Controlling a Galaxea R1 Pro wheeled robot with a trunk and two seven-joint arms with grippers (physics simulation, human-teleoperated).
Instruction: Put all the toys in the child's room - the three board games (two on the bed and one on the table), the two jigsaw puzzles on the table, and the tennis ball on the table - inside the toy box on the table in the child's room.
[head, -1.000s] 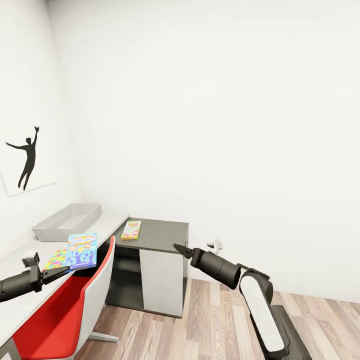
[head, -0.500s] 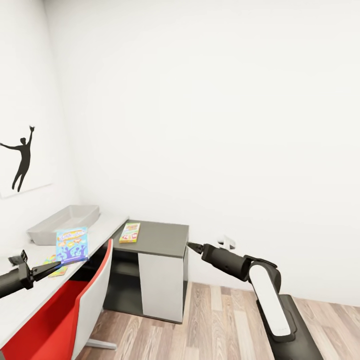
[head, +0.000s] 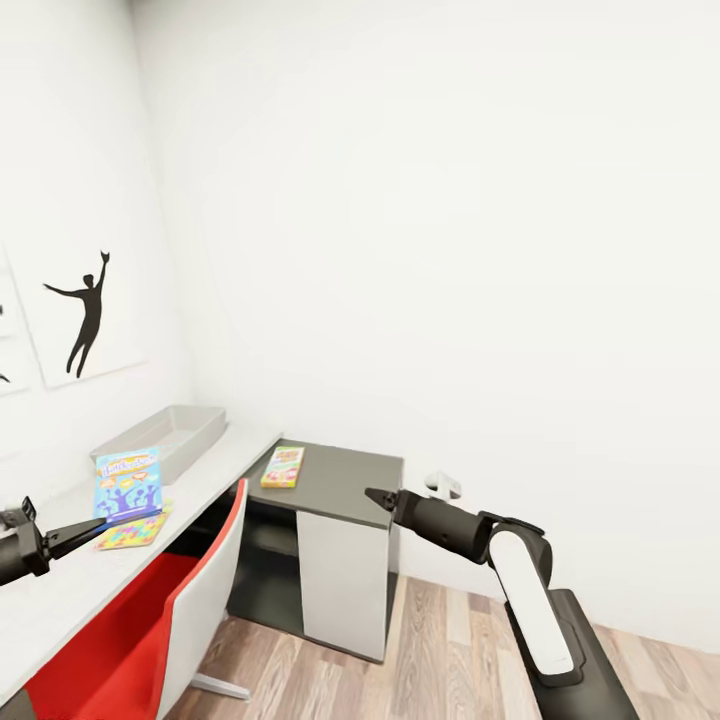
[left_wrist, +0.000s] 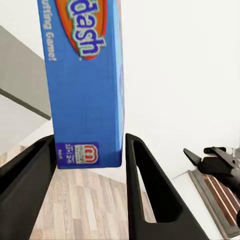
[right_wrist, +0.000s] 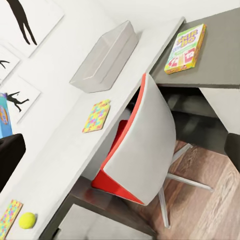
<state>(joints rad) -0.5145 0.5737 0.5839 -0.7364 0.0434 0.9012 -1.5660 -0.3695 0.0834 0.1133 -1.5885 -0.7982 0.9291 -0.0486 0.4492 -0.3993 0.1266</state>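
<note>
Blue cardboard stands clamped in the left gripper (head: 88, 529): its two dark fingers pinch the bottom edge of the blue board game (head: 127, 484), so the box rises upright above the table (head: 215, 465) and the rest of it is unsupported. The left wrist view shows the same grip, the box's lower end wedged between the fingers (left_wrist: 145, 190).

The toy box (head: 165, 436) lies further along the table towards the far wall, just beyond the held game, and looks empty from here. A jigsaw puzzle (head: 133, 531) lies flat on the tabletop right under the box in hand. The Skip-Bo game (head: 283, 466) rests on the lower dark side unit (head: 350, 480), right of the tray. In the right wrist view a second jigsaw puzzle (right_wrist: 7, 217) and the tennis ball (right_wrist: 27, 220) sit at the table's near end.

The step in hand appears to be carrying the blue game to the tray. With so narrow a hold on a tall box, a slow, level reach forward seems wise, clearing the tray's near rim, then lowering and tipping the box flat before letting go, so it does not topple out.

The right gripper (head: 373, 496) hangs over the floor beside the side unit, its fingers spread wide open, with nothing between them. The red-and-white chair (head: 180, 610) is tucked under the table, near the left arm.
</note>
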